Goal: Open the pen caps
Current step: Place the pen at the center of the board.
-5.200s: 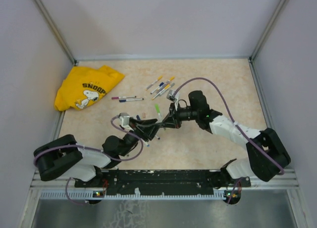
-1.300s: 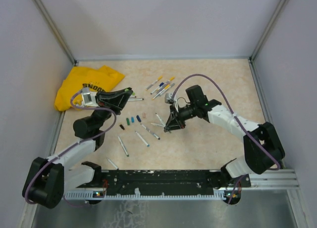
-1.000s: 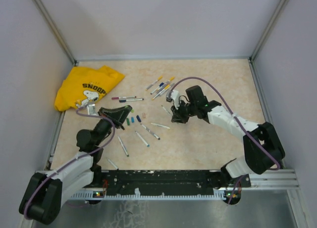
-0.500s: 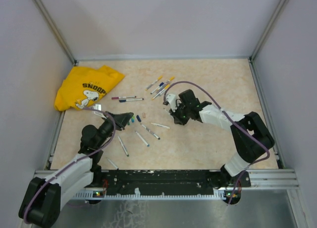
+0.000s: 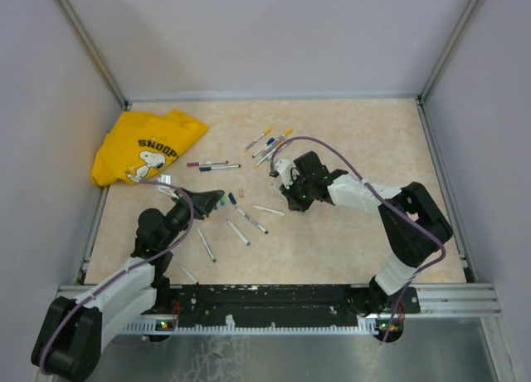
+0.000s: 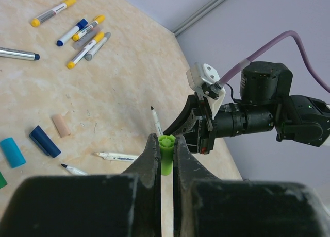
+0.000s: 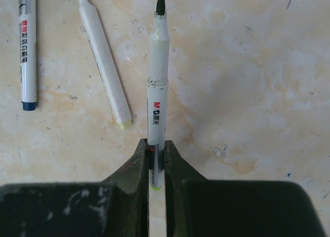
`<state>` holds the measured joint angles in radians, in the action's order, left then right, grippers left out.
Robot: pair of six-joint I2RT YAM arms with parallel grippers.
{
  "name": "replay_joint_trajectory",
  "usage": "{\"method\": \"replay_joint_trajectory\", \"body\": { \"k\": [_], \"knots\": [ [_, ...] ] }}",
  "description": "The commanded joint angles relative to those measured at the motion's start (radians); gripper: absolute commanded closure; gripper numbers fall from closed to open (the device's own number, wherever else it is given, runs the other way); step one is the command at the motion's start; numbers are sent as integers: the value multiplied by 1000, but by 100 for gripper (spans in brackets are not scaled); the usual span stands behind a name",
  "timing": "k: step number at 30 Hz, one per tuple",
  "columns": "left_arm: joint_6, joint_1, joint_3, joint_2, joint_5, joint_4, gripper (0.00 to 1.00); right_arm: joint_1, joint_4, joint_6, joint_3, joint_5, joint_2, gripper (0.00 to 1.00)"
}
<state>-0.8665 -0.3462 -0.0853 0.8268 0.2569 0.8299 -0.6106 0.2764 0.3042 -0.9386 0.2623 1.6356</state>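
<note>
Over beige tabletop (image 5: 332,241), left hand (image 6: 165,142) pinches green cap (image 6: 166,154); right hand (image 7: 156,150), low, pinches uncapped pen (image 7: 158,82).

The cap (image 6: 166,155) has its base hidden inside the left end effector (image 6: 165,139); the pen (image 7: 158,67) tail hides inside the right end effector (image 7: 155,143).

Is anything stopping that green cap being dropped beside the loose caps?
Nothing visible blocks it. The left tool pinches the green cap; several uncapped pens lie flat near the loose caps.

walls: plain pale grey (image 5: 274,33) | corner posts: aluminium (image 5: 87,41) | tabletop: beige, marbled (image 5: 365,133) | light: even
</note>
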Motion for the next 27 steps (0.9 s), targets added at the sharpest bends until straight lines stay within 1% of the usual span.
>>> {"method": "replay_joint_trajectory", "body": {
  "k": [1, 22, 27],
  "knots": [
    [-10, 6, 1, 3, 22, 22, 100, -13, -5, -13, -55, 7, 33, 100],
    [-41, 6, -3, 65, 67, 69, 100, -26, 26, -15, -76, 17, 76, 99],
    [-43, 6, -2, 89, 71, 84, 100, -28, 33, -11, -81, 26, 81, 92]
  ]
}}
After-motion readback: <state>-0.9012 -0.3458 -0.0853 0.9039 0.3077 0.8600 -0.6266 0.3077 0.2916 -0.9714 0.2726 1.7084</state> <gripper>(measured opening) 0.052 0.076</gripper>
